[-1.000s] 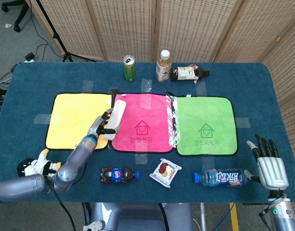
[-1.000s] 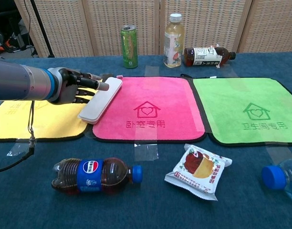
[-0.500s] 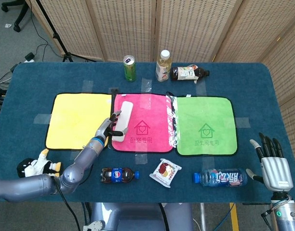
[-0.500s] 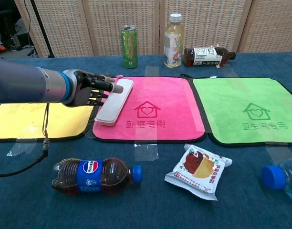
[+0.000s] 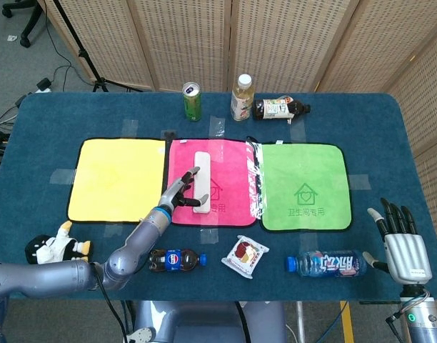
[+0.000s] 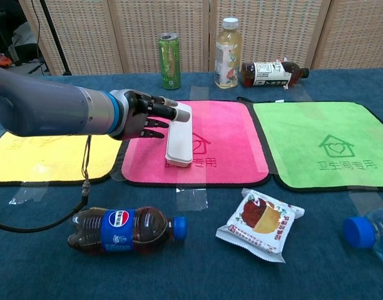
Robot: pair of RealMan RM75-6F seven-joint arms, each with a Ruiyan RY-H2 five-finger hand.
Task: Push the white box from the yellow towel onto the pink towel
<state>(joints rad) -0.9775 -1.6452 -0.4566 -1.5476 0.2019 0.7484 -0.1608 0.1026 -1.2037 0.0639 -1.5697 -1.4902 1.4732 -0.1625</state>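
Blue table, taped towels. Right hand spread, idle at near edge. Left hand extended, gripping nothing, fingertips against box, fully on pink towel. Best ease off; yellow towel bare.

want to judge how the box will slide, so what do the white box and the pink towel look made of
White box: seems hard plastic, smooth and slightly glossy, with rounded edges and an even surface; coated card can't be ruled out.
Pink towel: looks like soft microfibre or terry cloth, matte and fuzzy, with a dark stitched border and a printed house mark.
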